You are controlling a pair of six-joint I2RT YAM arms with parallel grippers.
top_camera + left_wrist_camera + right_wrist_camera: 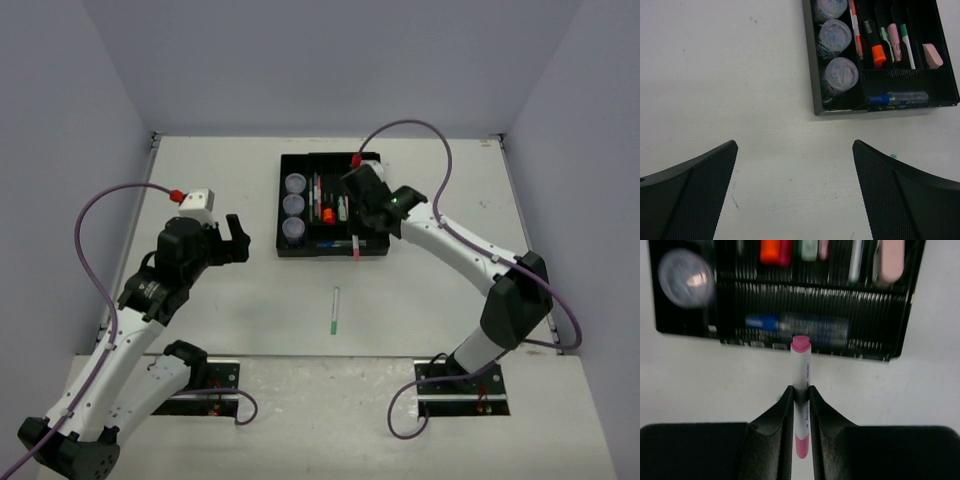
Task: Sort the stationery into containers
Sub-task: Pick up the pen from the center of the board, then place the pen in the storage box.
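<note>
Right wrist | right hand (800, 391) pinches slim pink-capped marker (801, 365) | ribbed black tray (790, 300)

Left claw (794, 150) spread wide (hovering), right claw (801, 390) clamped tight.

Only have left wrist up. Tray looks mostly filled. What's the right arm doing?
Observer: The right gripper is shut on a pink-capped marker, with the cap end at the near edge of the tray.
Operator: Any stationery outside the tray? I only catch a green speck.
Observer: Yes, one thin pen with a green end lies loose on the table, on the near side of the tray, between the two arms.
</note>
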